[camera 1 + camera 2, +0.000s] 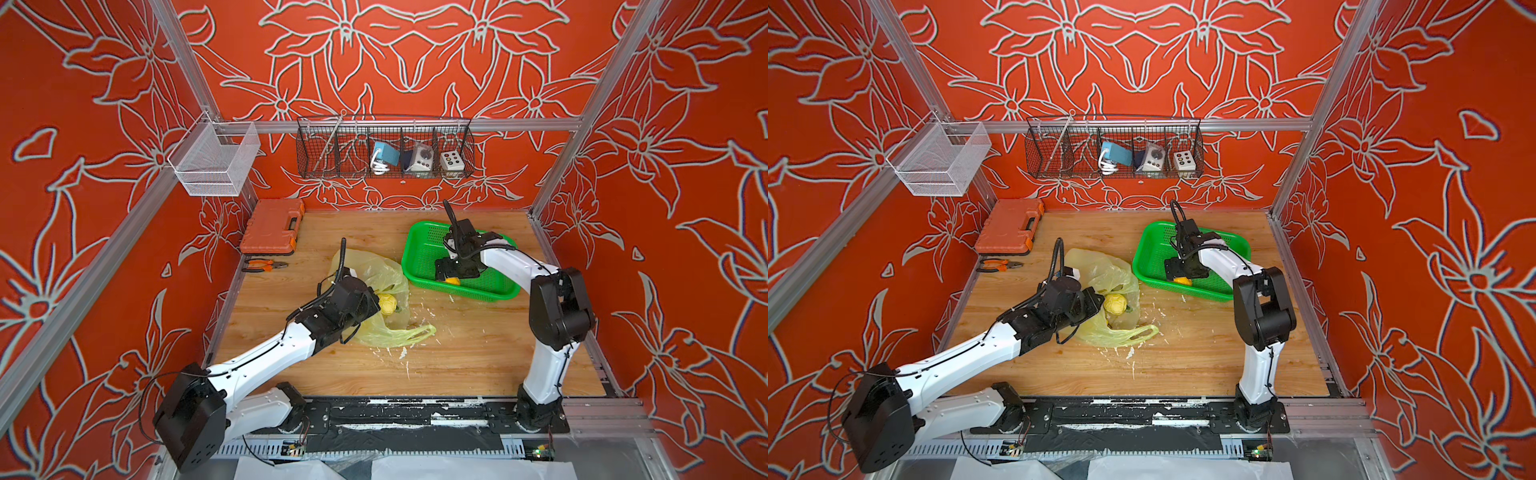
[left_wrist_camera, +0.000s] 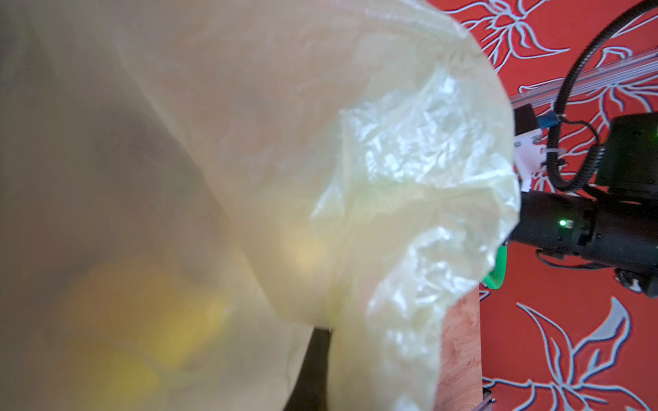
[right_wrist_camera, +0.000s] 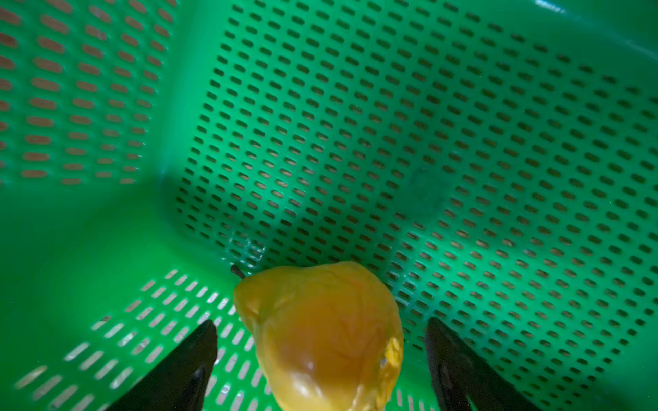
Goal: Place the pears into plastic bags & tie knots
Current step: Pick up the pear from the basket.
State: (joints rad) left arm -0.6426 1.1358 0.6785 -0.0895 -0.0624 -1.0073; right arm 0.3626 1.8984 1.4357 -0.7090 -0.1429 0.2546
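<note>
At the bottom centre of the right wrist view, the rounder orange-yellow pear lies in the green perforated plastic basket, between the right gripper's wide-spread fingers and seemingly untouched. This looks like the pick-up step: next the fingers should close gently. Mid-frame in a top view, the closed left gripper waits at the thin translucent yellow-green plastic bag, beside the lumpy bright yellow pear.

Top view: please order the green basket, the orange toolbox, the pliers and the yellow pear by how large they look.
1. green basket
2. orange toolbox
3. pliers and yellow pear: not ranked; the pliers look longer, the pear thicker.
</note>
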